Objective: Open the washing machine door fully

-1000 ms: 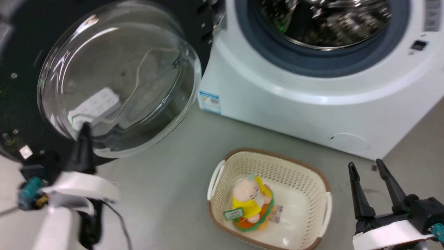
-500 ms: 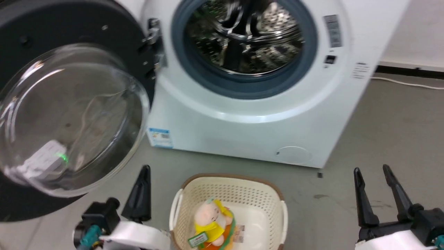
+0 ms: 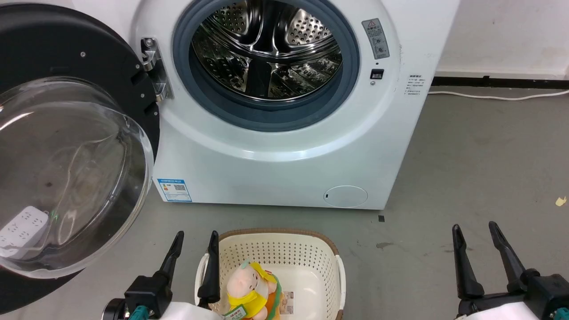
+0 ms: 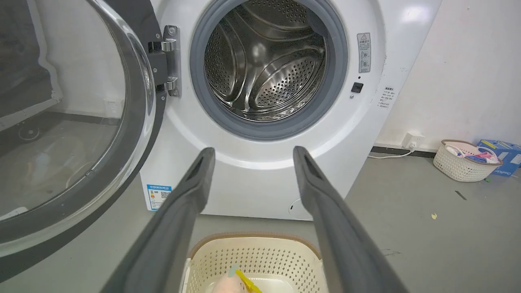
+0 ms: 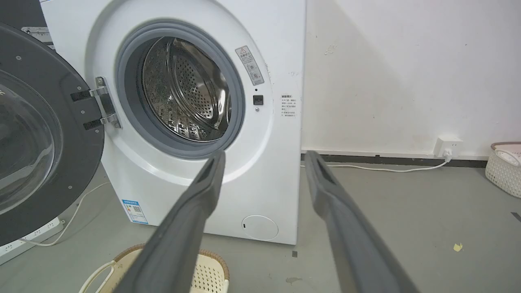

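Large round glossy black washing machine door (image 3: 71, 169) with its clear glass bowl stands swung wide, left of the opening, hanging on the metal hinge (image 3: 153, 66). Big white front-loading washing machine (image 3: 275, 178): perforated steel drum (image 3: 266, 49) and grey-blue rubber ring (image 3: 266, 120) fully exposed. Left end effector (image 3: 197, 235): fingers apart, empty, at the near-left rim of the cream perforated plastic basket (image 3: 284, 238), off the door. Right end effector (image 3: 474, 226): fingers apart, empty, over the grey floor (image 3: 466, 155), well apart from the machine. Yellow-orange plush toy (image 3: 251, 284) lies in the basket.
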You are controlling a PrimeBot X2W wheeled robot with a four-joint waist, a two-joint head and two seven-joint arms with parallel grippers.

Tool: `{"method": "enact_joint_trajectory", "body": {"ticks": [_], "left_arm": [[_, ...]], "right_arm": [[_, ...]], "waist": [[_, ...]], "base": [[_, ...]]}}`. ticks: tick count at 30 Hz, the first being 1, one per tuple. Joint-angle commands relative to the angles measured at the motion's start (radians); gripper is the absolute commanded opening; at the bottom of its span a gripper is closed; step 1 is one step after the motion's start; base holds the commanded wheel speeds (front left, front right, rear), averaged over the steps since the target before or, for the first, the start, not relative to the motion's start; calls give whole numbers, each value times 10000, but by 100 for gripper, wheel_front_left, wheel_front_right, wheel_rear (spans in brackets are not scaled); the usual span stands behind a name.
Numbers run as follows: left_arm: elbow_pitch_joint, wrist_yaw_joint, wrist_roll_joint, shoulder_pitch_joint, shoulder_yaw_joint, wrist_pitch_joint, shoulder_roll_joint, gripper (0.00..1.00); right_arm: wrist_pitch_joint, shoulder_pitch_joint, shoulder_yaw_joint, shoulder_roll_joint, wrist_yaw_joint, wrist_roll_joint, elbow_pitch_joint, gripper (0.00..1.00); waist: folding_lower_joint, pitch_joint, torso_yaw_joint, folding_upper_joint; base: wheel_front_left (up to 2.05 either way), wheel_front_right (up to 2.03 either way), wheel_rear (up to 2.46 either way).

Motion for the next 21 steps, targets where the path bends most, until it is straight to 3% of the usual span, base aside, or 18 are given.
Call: {"method": "enact_joint_trajectory", "body": {"ticks": [1,21], "left_arm": [[-26,36,77,141,-4,-52,-6,100],[415,-104,588,118,35,-53,-185,100]], "right_arm": [[-43,107,18,66,10,-49,34,100],[-43,89,73,89,10,26,217,100]], "waist": [[0,17,-10,-1],[0,-31,136,-1]], "base": [[0,0,0],[0,0,0]]}}
